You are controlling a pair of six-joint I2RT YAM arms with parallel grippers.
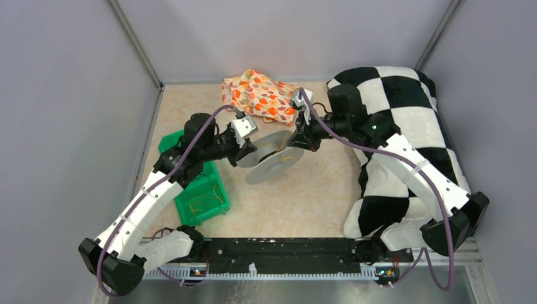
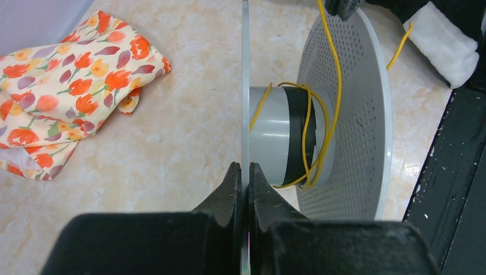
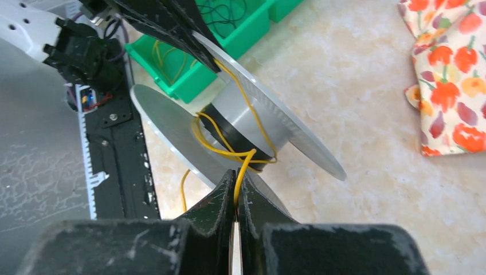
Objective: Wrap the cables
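Observation:
A grey plastic spool (image 1: 273, 157) with two round flanges is held above the table's middle. My left gripper (image 2: 245, 172) is shut on the thin edge of one flange (image 2: 245, 80) and holds the spool up. A thin yellow cable (image 2: 328, 97) loops loosely a few times round the spool's grey core (image 2: 272, 134). My right gripper (image 3: 236, 179) is shut on the yellow cable (image 3: 243, 172) just off the core, right of the spool in the top view (image 1: 301, 139). A loose end of cable (image 3: 183, 189) hangs over the outer face of the front flange.
A green bin (image 1: 201, 190) with more yellow strands sits at the left under my left arm. A flowered cloth (image 1: 261, 94) lies at the back. A black-and-white checkered pillow (image 1: 405, 145) fills the right side. A black rail (image 1: 285, 253) runs along the near edge.

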